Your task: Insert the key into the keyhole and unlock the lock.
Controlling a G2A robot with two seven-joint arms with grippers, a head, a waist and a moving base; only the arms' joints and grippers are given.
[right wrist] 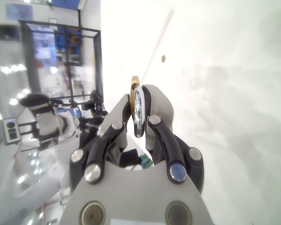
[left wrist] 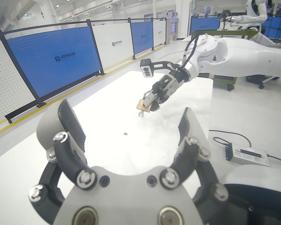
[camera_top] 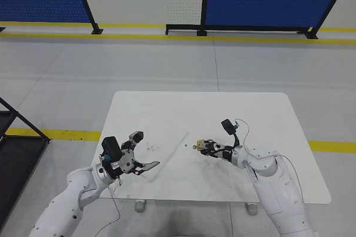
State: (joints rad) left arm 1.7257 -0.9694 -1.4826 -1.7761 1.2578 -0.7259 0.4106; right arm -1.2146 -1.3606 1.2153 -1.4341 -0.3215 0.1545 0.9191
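While the right fingers point(right wrist: 158, 99) pinch the lock point(left wrist: 144, 105) (key point(left wrist: 141, 114) seems in already), the wide-open left fingers point(left wrist: 71, 124) should grab and turn it.

lock point(left wrist: 144, 106): small brass padlock with silver shackle; held clamped in the right gripper point(left wrist: 149, 103), raised just off the table point(camera_top: 255, 112) near its middle | key point(left wrist: 141, 114): silver; seen seated in the keyhole, projecting from the lock's underside
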